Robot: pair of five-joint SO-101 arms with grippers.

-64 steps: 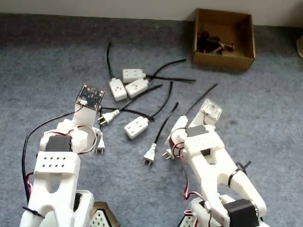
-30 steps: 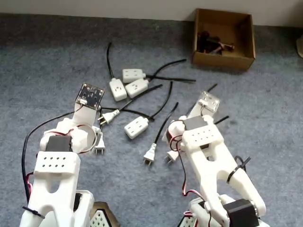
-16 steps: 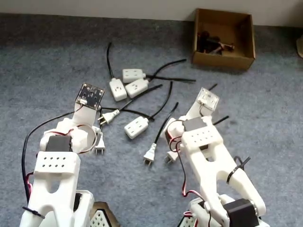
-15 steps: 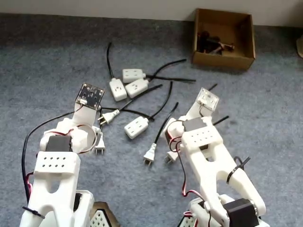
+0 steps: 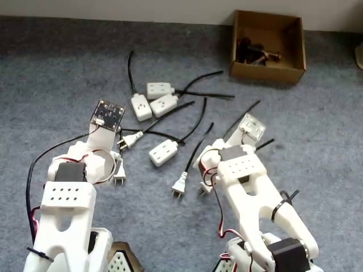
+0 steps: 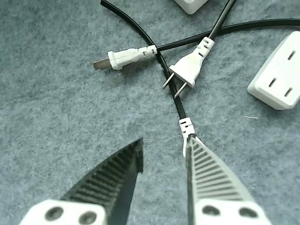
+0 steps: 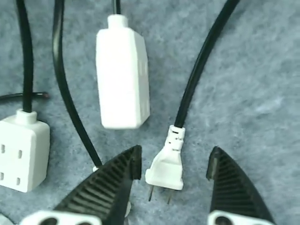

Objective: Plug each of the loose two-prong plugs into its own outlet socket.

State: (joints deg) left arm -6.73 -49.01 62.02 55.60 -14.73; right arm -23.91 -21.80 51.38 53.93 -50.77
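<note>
My left gripper [image 6: 163,145] is open above the grey carpet. A white two-prong plug [image 6: 185,71] lies just beyond its fingertips, a second plug [image 6: 124,57] farther off, and a third plug's collar [image 6: 186,126] sits at the tip of the white finger [image 6: 206,173]. My right gripper [image 7: 174,152] is open, with a white plug [image 7: 166,169] lying on the carpet between its fingers, apart from both. Past it lies a white outlet socket [image 7: 123,77], and another [image 7: 21,150] lies to one side. In the high view, plugs [image 5: 180,186] and several sockets [image 5: 163,152] lie between the arms.
A cardboard box [image 5: 267,46] with dark parts stands at the back right. Black cords [image 5: 195,122] cross the middle of the carpet. Three sockets [image 5: 154,99] cluster at the back centre. Bare carpet stretches along the far left and the right.
The right arm's wrist swung a little toward the back, then came back toward me. The plug beside it shifted slightly. The left arm has stayed still.
</note>
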